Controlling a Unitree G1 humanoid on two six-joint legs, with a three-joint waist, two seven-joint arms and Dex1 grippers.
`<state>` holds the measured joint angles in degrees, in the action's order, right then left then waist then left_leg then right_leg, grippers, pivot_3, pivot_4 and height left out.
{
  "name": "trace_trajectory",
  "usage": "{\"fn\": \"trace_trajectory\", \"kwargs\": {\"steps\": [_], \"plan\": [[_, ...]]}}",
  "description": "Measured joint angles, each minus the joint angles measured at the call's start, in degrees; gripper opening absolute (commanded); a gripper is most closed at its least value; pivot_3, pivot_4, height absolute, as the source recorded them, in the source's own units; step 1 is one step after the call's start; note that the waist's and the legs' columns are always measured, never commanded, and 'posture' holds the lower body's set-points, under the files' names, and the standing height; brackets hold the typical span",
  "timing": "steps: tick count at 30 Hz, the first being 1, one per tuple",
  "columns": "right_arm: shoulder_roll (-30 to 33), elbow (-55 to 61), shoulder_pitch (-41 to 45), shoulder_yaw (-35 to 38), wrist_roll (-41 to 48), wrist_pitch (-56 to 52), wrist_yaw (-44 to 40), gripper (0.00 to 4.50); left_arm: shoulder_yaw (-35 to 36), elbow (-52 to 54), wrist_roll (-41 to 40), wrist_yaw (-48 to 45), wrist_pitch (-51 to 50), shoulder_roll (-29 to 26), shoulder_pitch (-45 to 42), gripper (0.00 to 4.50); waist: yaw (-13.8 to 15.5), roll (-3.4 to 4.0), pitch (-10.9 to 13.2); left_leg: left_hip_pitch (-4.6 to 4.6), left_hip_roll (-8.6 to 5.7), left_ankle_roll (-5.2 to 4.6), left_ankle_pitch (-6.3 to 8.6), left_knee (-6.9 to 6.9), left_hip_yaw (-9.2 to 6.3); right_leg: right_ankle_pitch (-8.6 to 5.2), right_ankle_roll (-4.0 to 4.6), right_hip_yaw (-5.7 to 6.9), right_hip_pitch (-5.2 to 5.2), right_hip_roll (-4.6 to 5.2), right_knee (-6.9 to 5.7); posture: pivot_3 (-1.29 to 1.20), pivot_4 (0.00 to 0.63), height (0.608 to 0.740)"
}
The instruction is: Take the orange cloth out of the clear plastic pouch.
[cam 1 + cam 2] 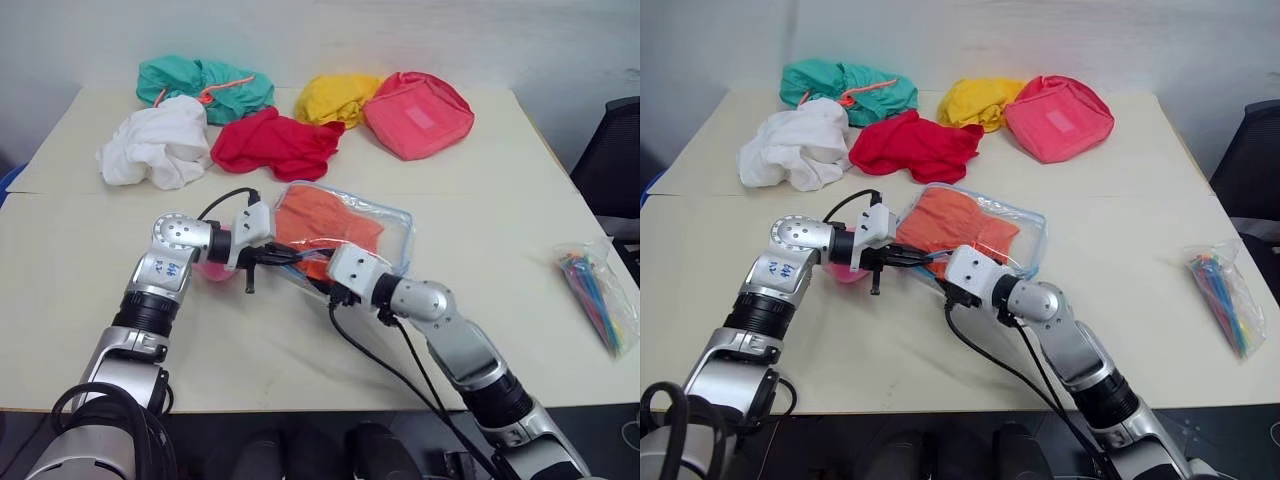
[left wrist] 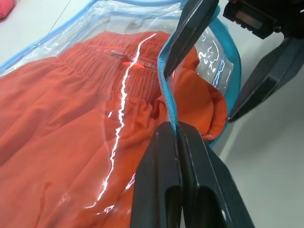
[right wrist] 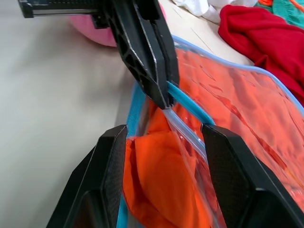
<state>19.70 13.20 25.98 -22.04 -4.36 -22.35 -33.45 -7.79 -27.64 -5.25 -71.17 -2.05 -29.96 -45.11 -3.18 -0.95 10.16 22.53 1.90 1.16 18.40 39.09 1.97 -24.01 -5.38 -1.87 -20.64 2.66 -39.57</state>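
Beige table (image 1: pixel 300 340), mid-centre: pouch (image 1: pixel 395 225) lying flat, orange cloth (image 1: pixel 320 222) inside, a fold bulging at its open near end. My left gripper (image 2: pixel 176 130), pressed together, pinches the pouch's blue trim; my right gripper (image 3: pixel 164 137) is spread either side of that fold. Far edge: white cloth (image 1: pixel 155 145), red cloth (image 1: pixel 275 143), yellow cloth (image 1: pixel 335 97).

Clear plastic pouch (image 1: pixel 392 222): flat, rectangular, rounded corners, light blue zipper trim. Lies on the table just in front of the red cloth, its near edge lifted and its mouth parted at that end. Orange cloth (image 1: pixel 325 222): bright orange, wrinkled, with a gathered band visible through the plastic. Fills most of the pouch; one fold bulges at the open mouth, still inside.
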Motion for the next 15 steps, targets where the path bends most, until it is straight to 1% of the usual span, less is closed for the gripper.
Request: {"fn": "trace_trajectory", "kwargs": {"steps": [2, 5, 8, 14, 15], "plan": [[0.21, 0.00, 0.00, -0.07, -0.31, -0.10, -0.14, 2.56, 0.00, 0.00, 0.00, 0.30, 0.17, 0.01, 0.43, 0.00, -0.01, 0.00, 0.00, 0.00, 0.00, 0.00, 0.00, -0.01, 0.00, 0.00, 0.00, 0.00, -0.01, 0.00, 0.00, 0.00, 0.150, 0.740], [2.53, -0.36, 0.02, -0.34, -2.88, 1.87, -0.18, 2.56, -0.04, 0.00, 0.00, 0.50, 0.19, 0.01, 0.49, 0.00, -0.01, 0.00, 0.00, 0.00, 0.00, 0.00, 0.00, -0.01, 0.00, 0.00, 0.00, 0.00, 0.00, 0.00, 0.01, 0.00, 0.150, 0.740], [3.38, -1.02, -0.03, -0.35, -4.21, 2.85, -0.41, 2.56, -0.04, 0.00, 0.00, 0.60, 0.17, 0.01, 0.79, 0.00, -0.01, 0.00, 0.00, 0.00, 0.00, 0.00, 0.00, -0.01, 0.00, 0.00, 0.00, 0.00, 0.00, 0.00, 0.00, 0.00, 0.150, 0.740], [3.65, 0.44, -0.83, -0.11, -4.26, 0.05, -2.07, 2.56, -0.04, 0.00, 0.00, 0.82, 0.12, 0.02, 0.90, 0.00, 0.00, 0.00, 0.00, 0.00, 0.00, 0.00, 0.00, -0.01, 0.00, 0.00, 0.00, 0.00, 0.00, 0.00, -0.01, 0.00, 0.150, 0.740], [4.05, 1.00, -1.15, -0.05, -3.99, -0.33, -2.70, 2.38, -0.04, 0.01, -0.01, 0.95, 0.13, 0.04, 0.90, 0.00, 0.01, 0.00, 0.00, 0.00, 0.00, 0.00, 0.00, -0.01, 0.00, 0.00, 0.00, 0.00, 0.00, 0.00, 0.00, 0.00, 0.150, 0.740]]}}
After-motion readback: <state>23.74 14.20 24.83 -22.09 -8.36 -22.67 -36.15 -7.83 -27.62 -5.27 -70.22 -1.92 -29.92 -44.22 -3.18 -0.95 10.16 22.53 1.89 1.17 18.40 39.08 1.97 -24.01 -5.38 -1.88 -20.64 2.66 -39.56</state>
